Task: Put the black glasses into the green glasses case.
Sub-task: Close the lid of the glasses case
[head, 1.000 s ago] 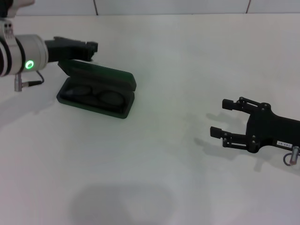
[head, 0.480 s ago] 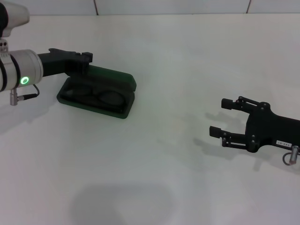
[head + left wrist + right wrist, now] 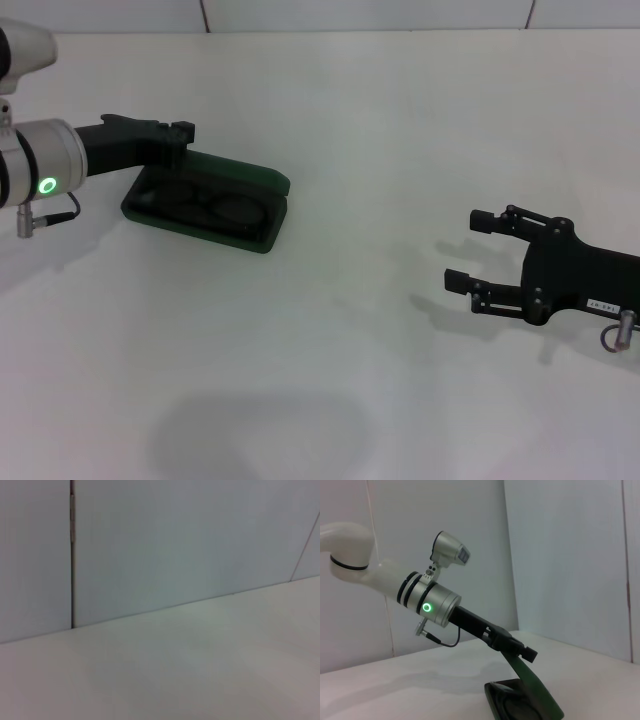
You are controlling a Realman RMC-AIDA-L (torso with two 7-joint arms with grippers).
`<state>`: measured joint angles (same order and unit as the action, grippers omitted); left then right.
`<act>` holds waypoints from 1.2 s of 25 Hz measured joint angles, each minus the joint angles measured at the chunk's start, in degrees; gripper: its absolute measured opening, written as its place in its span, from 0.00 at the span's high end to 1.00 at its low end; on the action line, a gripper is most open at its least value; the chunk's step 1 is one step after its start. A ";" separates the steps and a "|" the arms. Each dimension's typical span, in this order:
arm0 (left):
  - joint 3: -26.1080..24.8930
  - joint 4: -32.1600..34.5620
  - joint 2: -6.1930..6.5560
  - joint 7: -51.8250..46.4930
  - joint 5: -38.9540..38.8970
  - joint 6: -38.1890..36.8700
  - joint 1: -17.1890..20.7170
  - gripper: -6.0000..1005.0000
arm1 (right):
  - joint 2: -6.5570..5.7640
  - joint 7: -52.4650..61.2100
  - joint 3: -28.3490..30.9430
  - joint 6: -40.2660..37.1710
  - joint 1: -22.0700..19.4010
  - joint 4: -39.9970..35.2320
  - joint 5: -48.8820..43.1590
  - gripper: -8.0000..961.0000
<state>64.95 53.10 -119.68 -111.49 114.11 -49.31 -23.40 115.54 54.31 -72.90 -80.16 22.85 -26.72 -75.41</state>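
Note:
The green glasses case (image 3: 255,236) lies at the left of the table, its lid (image 3: 240,172) tilted low over the base, half closed. The black glasses (image 3: 215,208) lie inside it, lenses showing under the lid. My left gripper (image 3: 182,134) looks shut, with its tip resting on the far left part of the lid. The right wrist view shows that gripper (image 3: 524,651) against the top of the slanted lid (image 3: 535,687). My right gripper (image 3: 467,250) is open and empty, low over the table at the right, well away from the case.
The white table (image 3: 360,130) ends at a pale wall (image 3: 300,12) behind the case. The left wrist view shows only table and wall (image 3: 175,545). My left forearm (image 3: 45,165), with a green light, reaches in from the left edge.
My left gripper has moved down and a little forward, and the lid has swung lower over the glasses. The right arm has stayed put.

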 joint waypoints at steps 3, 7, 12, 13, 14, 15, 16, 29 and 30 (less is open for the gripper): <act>-0.06 -0.82 -0.02 0.81 0.04 0.00 0.20 0.98 | 0.02 0.00 -0.05 0.00 0.07 0.00 0.00 0.15; -0.24 -2.22 0.04 2.59 -2.00 0.01 0.17 0.98 | 0.09 0.00 -0.06 0.00 0.09 0.00 0.00 0.15; -0.26 -2.91 0.05 3.53 -2.44 0.01 0.16 0.98 | 0.13 0.00 -0.05 0.00 0.09 0.00 0.00 0.15; -0.26 -3.06 0.03 3.86 -2.63 0.01 0.15 0.98 | 0.13 0.00 -0.05 0.00 0.09 0.00 0.00 0.15; -0.27 -3.23 0.03 4.15 -2.99 0.01 0.15 0.98 | 0.13 0.00 -0.04 0.00 0.08 0.00 0.00 0.15; -0.26 -3.36 0.04 4.36 -3.33 0.01 0.15 0.98 | 0.13 0.00 -0.04 0.00 0.08 0.00 0.00 0.15; -0.26 -3.39 0.06 4.45 -3.50 0.01 0.14 0.98 | 0.13 0.00 -0.04 0.00 0.08 0.00 0.00 0.15; -0.44 -3.58 0.00 8.31 -7.11 0.01 1.07 0.97 | 0.12 0.09 -0.04 0.00 0.08 0.01 0.01 0.15; -0.44 -3.61 0.04 9.51 -8.44 0.00 1.44 0.97 | 0.12 0.09 -0.05 0.00 0.08 0.01 0.01 0.16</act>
<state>64.51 49.49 -119.64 -101.98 105.67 -49.31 -21.96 115.66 54.41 -72.95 -80.15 22.94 -26.72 -75.40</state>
